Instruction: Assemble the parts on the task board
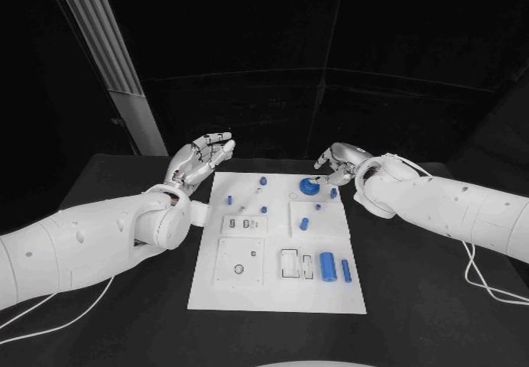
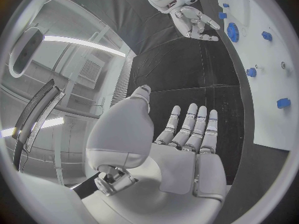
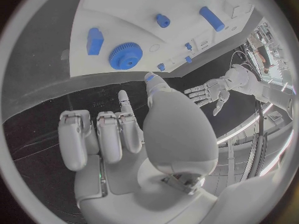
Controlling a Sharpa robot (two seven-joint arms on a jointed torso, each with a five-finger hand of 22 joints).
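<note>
White task board (image 1: 276,290); two empty hands.

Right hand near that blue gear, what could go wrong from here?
The right hand hovers at the task board's far edge, beside the blue gear. Reaching down, it might nudge the small blue peg beside the gear. The left hand is open off the board, so nothing steadies the board.

Black counter (image 1: 121,321), dark panelled walls (image 1: 364,99) behind it, pale vertical post (image 1: 116,76) at rear left, bright ceiling light strips (image 2: 84,43), wall vent grille (image 2: 90,70).
</note>
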